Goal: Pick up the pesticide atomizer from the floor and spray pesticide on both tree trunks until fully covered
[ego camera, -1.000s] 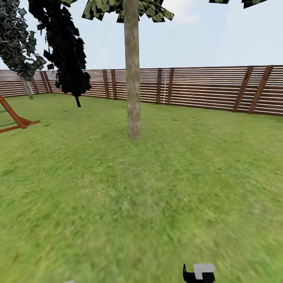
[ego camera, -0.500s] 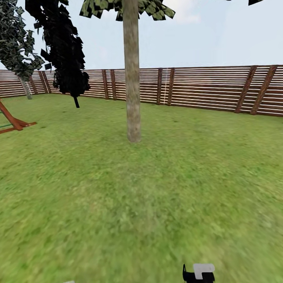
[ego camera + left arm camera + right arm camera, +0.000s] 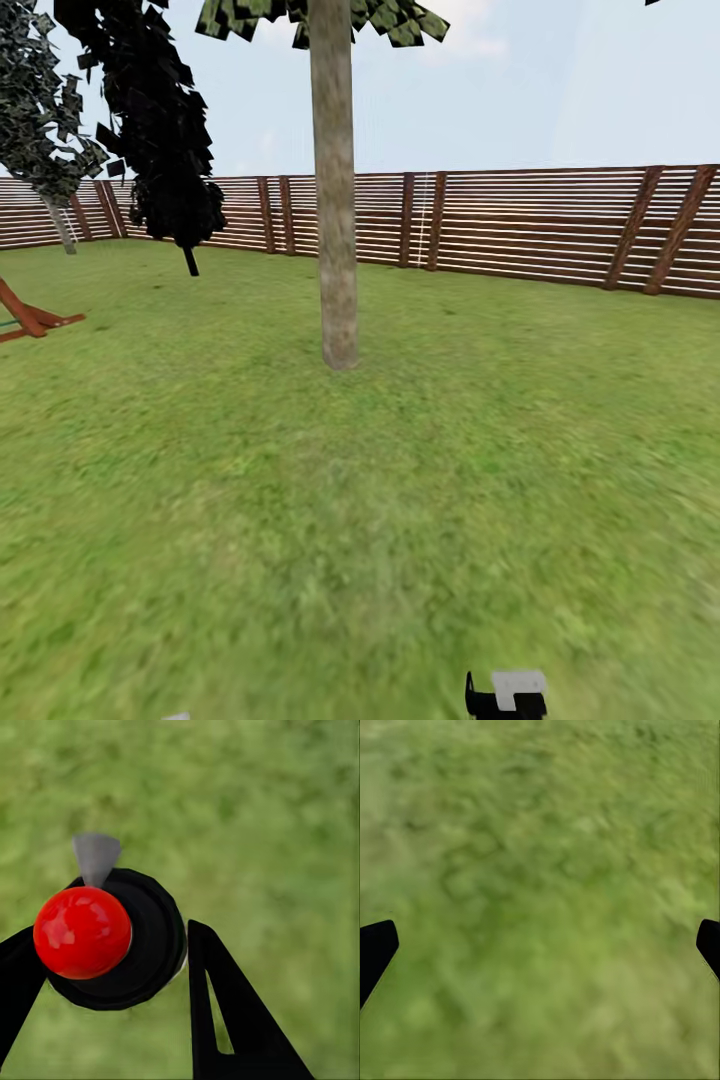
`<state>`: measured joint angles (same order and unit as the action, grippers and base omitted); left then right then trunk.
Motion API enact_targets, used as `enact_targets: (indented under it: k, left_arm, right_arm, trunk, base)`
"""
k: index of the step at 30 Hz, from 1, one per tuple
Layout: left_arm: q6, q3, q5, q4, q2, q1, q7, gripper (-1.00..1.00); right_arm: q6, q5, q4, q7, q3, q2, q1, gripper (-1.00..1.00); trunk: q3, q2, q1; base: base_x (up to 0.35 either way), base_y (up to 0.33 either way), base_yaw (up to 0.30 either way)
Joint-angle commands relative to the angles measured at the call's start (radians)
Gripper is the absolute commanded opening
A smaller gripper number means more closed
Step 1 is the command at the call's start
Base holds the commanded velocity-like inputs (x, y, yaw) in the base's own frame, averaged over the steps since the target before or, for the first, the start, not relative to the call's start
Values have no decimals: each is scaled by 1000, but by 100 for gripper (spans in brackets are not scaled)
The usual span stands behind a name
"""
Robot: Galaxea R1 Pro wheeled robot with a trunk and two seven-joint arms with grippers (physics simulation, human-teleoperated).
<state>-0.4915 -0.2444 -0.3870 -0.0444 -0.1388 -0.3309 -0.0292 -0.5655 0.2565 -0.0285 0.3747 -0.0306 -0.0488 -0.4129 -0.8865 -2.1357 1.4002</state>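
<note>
The tree trunk (image 3: 337, 200) has drawn slightly nearer than a second ago — the robot is rolling toward it — with the atomizer (image 3: 112, 937) clamped in the left gripper (image 3: 112, 967), and the right gripper (image 3: 540, 945) spread empty over grass (image 3: 540, 832).

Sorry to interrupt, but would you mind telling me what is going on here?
A wheeled robot is on a fenced lawn, facing a tree trunk some way ahead. Its left tool is shut on the pesticide atomizer, red top toward the wrist camera. The right tool hangs open over grass. No whitish specks show on the trunk.
</note>
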Motion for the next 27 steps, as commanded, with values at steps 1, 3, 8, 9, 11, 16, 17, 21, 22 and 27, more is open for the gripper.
enact_targets:
  k: [1, 3, 8, 9, 11, 16, 17, 21, 22, 27]
  left_arm:
    - [-2, -9, -5, 0, 0, 0, -3, -100]
    - [-3, -9, -6, 0, -1, 0, -3, -100]
    - [-4, -9, -4, 0, -1, 0, -3, -100]
    - [-4, -9, -5, 0, -1, 0, -3, -100]
    - [-3, -9, -5, 0, -1, 0, -3, -100]
    - [-4, -9, -4, 0, -3, 0, -3, -100]
    - [-3, -9, -4, 0, -3, 0, -3, -100]
    - [-2, -9, -4, 1, -4, 0, -3, -100]
    - [-2, -9, -4, 1, -4, 0, -3, -100]
    - [-2, -9, -4, 1, -4, 0, -3, -100]
  right_arm:
    - [-1, 10, 1, 8, -3, 0, -1, 100]
    - [-1, 10, 1, 9, -3, -1, -1, 100]
    - [-1, 9, 1, 10, -3, -4, -1, 100]
    - [-1, 9, 1, 9, -3, -5, -1, 100]
    - [-1, 9, 1, 10, -3, -5, -1, 100]
    - [-1, 7, 1, 10, -4, -5, 0, 100]
    - [-1, 7, 1, 10, -4, -5, -1, 100]
    - [-1, 6, 1, 10, -5, -5, -1, 100]
    - [-1, 6, 1, 10, -4, -5, -1, 100]
    - [-1, 6, 1, 10, -5, -4, -1, 100]
  trunk:
    - [-1, 0, 0]
    - [-1, 0, 0]
    - [-1, 0, 0]
    - [-1, 0, 0]
    - [-1, 0, 0]
    - [-1, 0, 0]
    - [-1, 0, 0]
    - [-1, 0, 0]
    - [-1, 0, 0]
    - [-1, 0, 0]
  base:
    - [338, 0, 0]
    - [338, 0, 0]
    - [338, 0, 0]
    - [338, 0, 0]
    - [338, 0, 0]
    - [338, 0, 0]
    - [338, 0, 15]
    - [338, 0, 145]
    - [338, 0, 243]
    - [338, 0, 115]
